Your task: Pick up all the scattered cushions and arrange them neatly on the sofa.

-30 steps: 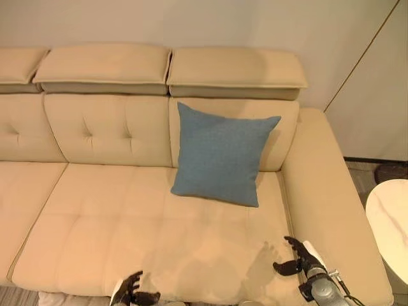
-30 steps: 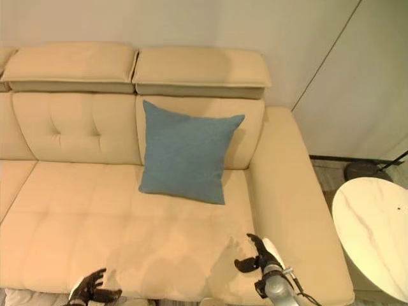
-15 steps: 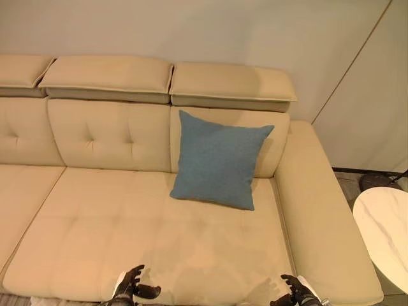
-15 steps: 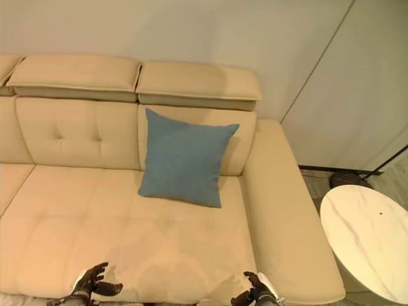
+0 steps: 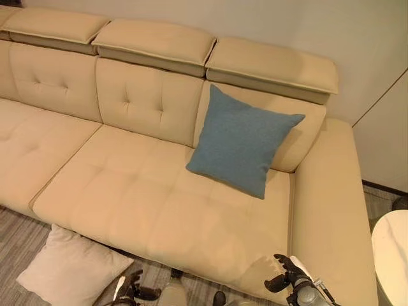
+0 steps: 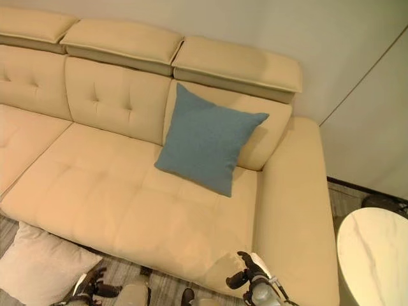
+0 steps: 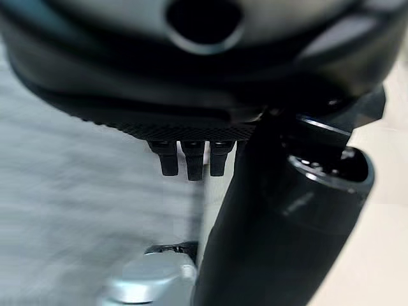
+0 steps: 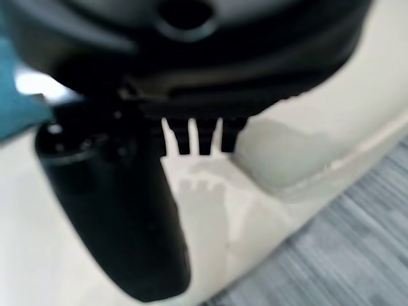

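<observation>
Pale cushion point(image 5: 67, 268): lies flat on the grey floor point(image 5: 19, 223) before the beige sofa point(image 5: 159, 191); best gripped at its near edge.
Blue cushion point(image 5: 242, 141): upright against the backrest.
Right eye view: left hand point(image 6: 89, 288) beside pale cushion; right hand point(image 6: 250, 272) over the seat corner.
Wrist views: both hands' fingers relaxed, empty.
</observation>
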Available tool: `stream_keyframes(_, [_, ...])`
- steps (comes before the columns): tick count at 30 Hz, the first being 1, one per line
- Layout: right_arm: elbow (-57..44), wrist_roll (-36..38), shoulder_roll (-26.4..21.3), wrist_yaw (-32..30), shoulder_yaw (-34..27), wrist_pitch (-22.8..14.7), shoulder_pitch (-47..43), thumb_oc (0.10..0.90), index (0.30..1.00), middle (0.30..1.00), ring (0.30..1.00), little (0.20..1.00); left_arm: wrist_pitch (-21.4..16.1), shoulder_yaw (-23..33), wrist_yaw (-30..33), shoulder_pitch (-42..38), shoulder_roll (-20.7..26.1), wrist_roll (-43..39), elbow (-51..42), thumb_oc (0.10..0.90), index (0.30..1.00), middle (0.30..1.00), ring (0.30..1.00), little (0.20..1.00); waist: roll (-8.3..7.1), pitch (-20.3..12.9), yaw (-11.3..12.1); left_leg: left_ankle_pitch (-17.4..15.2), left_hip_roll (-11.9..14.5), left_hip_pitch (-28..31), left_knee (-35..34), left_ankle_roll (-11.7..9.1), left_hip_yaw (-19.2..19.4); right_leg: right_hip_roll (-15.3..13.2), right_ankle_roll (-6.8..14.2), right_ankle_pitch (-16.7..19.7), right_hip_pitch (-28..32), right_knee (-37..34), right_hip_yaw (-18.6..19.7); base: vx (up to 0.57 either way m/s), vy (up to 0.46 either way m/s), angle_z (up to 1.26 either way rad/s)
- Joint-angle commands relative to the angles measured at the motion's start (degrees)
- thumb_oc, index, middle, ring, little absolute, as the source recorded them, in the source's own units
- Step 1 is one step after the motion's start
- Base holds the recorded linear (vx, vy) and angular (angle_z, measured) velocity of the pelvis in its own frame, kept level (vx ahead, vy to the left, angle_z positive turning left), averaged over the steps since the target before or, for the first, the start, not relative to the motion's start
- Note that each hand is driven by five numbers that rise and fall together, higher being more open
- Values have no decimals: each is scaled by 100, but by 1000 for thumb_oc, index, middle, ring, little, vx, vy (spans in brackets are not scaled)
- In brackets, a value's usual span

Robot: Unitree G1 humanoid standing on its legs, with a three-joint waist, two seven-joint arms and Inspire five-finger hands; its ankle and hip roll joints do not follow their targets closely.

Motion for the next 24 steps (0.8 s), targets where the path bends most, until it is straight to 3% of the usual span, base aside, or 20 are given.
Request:
stream_keyframes(1, [-233, 50, -367, -187, -29, -150, -175, 800, 900, 900, 900, 900, -230, 97, 102, -195, -2, 35, -211, 800, 900, 900, 900, 900, -157, -49, -155, -517, -231, -54, 373, 184, 153, -191, 730, 385, 499, -1068, 74, -174, -22, 50])
stream_keyframes(2, [-139, 11, -332, -172, -11, -133, -147, 800, 900, 900, 900, 900, -207, 74, 67, -162, -29, 70, -173, 800, 900, 900, 900, 900, -197, -102, -216, -872, -286, 175, 630, 252, 327, -262, 729, 470, 440, -1160, -38, -210, -14, 47])
stream_keyframes(3, [-101, 17, -320, -175, -21, -124, -149, 800, 900, 900, 900, 900, -197, 57, 61, -167, -35, 81, -167, 800, 900, 900, 900, 900, -201, -114, -246, -1023, -288, 319, 690, 280, 455, -293, 743, 508, 444, -1209, -94, -140, -1, 42])
stream_keyframes(4, [-100, 17, -319, -175, -21, -124, -151, 800, 900, 900, 900, 900, -197, 58, 61, -168, -35, 81, -167, 800, 900, 900, 900, 900, -205, -126, -254, -1006, -293, 304, 679, 281, 449, -297, 744, 517, 429, -1214, -100, -84, 24, 33])
stream_keyframes(6, [-17, 68, -232, -195, -111, -102, -96, 800, 900, 900, 900, 900, -163, -41, 8, -246, -36, 141, -113, 800, 900, 900, 900, 900, -151, -265, -476, -1227, -96, 981, 229, 319, 1085, -348, 807, 618, 372, -1364, -512, -140, 77, 43])
stream_keyframes(8, [54, 70, -186, -197, -130, -81, -63, 800, 900, 900, 900, 900, -149, -89, -10, -272, -41, 189, -130, 800, 900, 900, 900, 900, -92, -315, -536, -1157, -55, 1162, -238, 322, 1238, -352, 851, 691, 341, -1405, -750, -120, 99, 101])
stream_keyframes(15, [146, 45, 12, -180, -10, -20, -214, 800, 900, 900, 900, 900, -110, -33, -46, -238, 14, 218, -15, 800, 900, 900, 900, 900, -140, -293, -398, -920, -276, 1325, -874, 434, 668, -405, 976, 826, 226, -1173, -783, -94, 109, 48])
stream_keyframes(18, [124, -21, 75, -155, 40, 7, -253, 800, 900, 900, 900, 900, -87, -20, -28, -258, 117, 289, 100, 800, 900, 900, 900, 900, -139, -192, -410, -798, -286, 1271, -914, 486, 417, -346, 1139, 854, -31, -783, -200, -113, 15, 29])
stream_keyframes(19, [125, -21, 76, -155, 39, 7, -255, 800, 900, 900, 900, 900, -87, -19, -28, -260, 118, 289, 101, 800, 900, 900, 900, 900, -142, -210, -414, -789, -289, 1244, -911, 486, 415, -349, 1140, 866, -53, -790, -202, -72, -4, 62])
stream_keyframes(22, [174, 44, 124, -122, 60, 29, -138, 800, 900, 900, 900, 900, -72, -101, -7, -350, 260, 366, 135, 800, 900, 900, 900, 900, -104, -211, -499, -509, -358, 999, -946, 469, -131, -123, 1197, 687, -13, -448, 986, -108, -27, 68])
stream_keyframes(24, [235, 63, 145, -127, 63, 28, -101, 800, 900, 900, 900, 900, -69, -138, -10, -374, 303, 399, 146, 800, 900, 900, 900, 900, -98, -228, -514, -445, -386, 925, -954, 449, -326, -88, 1160, 559, 100, -304, 1196, -78, -79, 137])
